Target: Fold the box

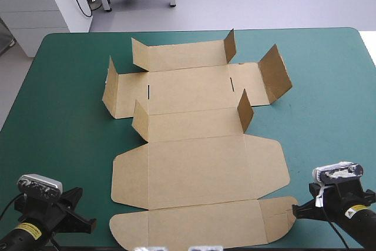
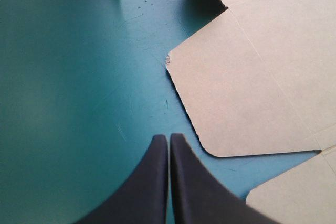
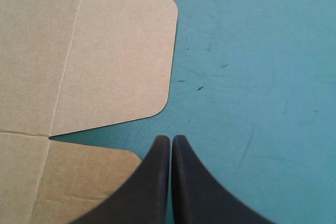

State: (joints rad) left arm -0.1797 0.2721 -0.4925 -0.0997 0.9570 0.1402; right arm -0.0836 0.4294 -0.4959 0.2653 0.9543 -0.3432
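The flat brown cardboard box (image 1: 197, 163) lies in the middle of the teal-green table cover (image 1: 59, 121), far flaps standing up. The left gripper (image 2: 168, 138) and right gripper (image 3: 171, 139) sit by its near corners, pinched together, empty.

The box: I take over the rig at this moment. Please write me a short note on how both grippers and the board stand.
Box: brown sheet spread at the table's middle. The small flaps on its far half stand partly up, and the near panels lie flat.
Left gripper: shut, empty, over the bare teal-green cover beside the near left flap.
Right gripper: shut, empty, at the near right flaps.
Done: no wall raised or tucked yet.
Left: the whole fold.
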